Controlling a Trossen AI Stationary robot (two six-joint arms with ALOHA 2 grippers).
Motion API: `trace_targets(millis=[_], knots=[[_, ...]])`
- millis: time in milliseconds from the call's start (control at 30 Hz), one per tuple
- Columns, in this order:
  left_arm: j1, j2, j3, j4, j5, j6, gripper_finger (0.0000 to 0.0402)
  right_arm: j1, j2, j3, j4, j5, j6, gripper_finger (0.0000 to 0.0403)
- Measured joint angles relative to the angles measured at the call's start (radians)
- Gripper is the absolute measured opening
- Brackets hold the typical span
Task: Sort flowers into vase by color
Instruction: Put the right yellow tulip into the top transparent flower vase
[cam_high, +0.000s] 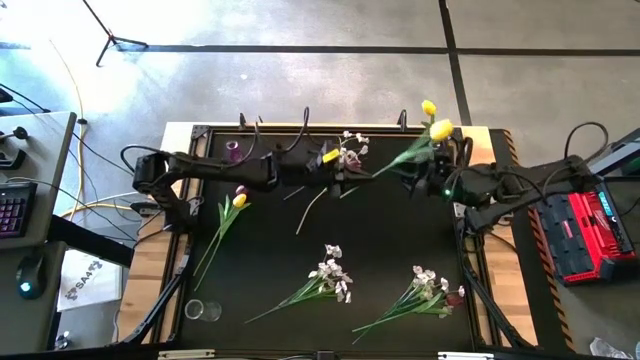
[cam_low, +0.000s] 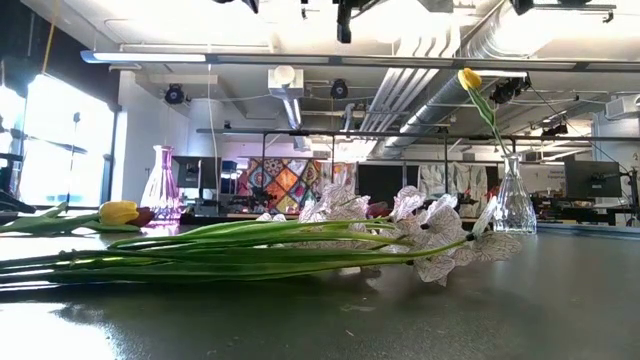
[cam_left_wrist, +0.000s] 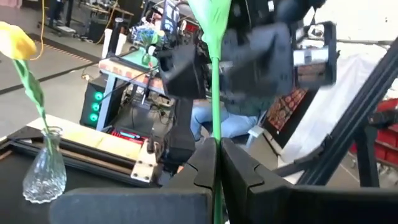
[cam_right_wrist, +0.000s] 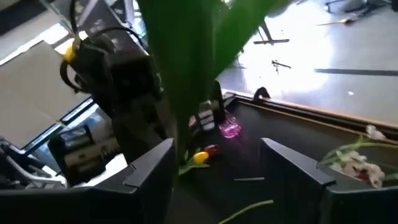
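Gripping the yellow tulip (cam_high: 440, 129) by its green stem above the table's (cam_high: 390, 240) far side, your left gripper (cam_left_wrist: 216, 163) is clenched on it, while your right gripper (cam_right_wrist: 217, 163) stands spread beside the leaves.

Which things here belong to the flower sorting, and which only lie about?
Job: yellow tulip in left hand, right hand, white sprays, clear vases, purple vase.
Lying about: keyboard, red box.

Yellow tulips (cam_high: 441, 129), white sprays (cam_high: 330, 272), purple vase (cam_low: 162, 186), black table (cam_high: 400, 230).
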Motion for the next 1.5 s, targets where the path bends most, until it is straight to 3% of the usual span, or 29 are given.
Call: trace_targets(millis=[300,400,600,767,1000,1200,1500], knots=[[-0.052,0.001,-0.039,-0.004,-0.048,0.013,0.0,-0.018,0.003,0.0,0.134,-0.062,-0.108,0.0201],[-0.055,0.001,-0.039,0.0,-0.058,0.012,0.0,-0.018,0.003,0.0,0.07,-0.072,-0.065,0.0152],[-0.053,0.001,-0.039,-0.047,-0.071,0.004,0.0001,-0.018,0.003,0.0,-0.016,-0.075,-0.031,0.0015],[-0.054,0.001,-0.038,-0.202,-0.111,-0.013,0.0029,-0.018,-0.006,0.005,-0.171,-0.064,0.028,0.0009],[-0.053,0.001,-0.038,-0.404,-0.127,-0.016,0.0094,-0.018,-0.002,0.136,-0.708,0.055,0.255,0.0003],[-0.053,0.001,-0.038,-0.414,-0.135,-0.015,0.0108,-0.034,0.011,0.224,-1.107,0.198,0.522,0.0002],[-0.053,0.001,-0.038,-0.414,-0.141,-0.013,0.0104,-0.219,0.026,0.23,-1.254,0.308,0.676,0.0001]])
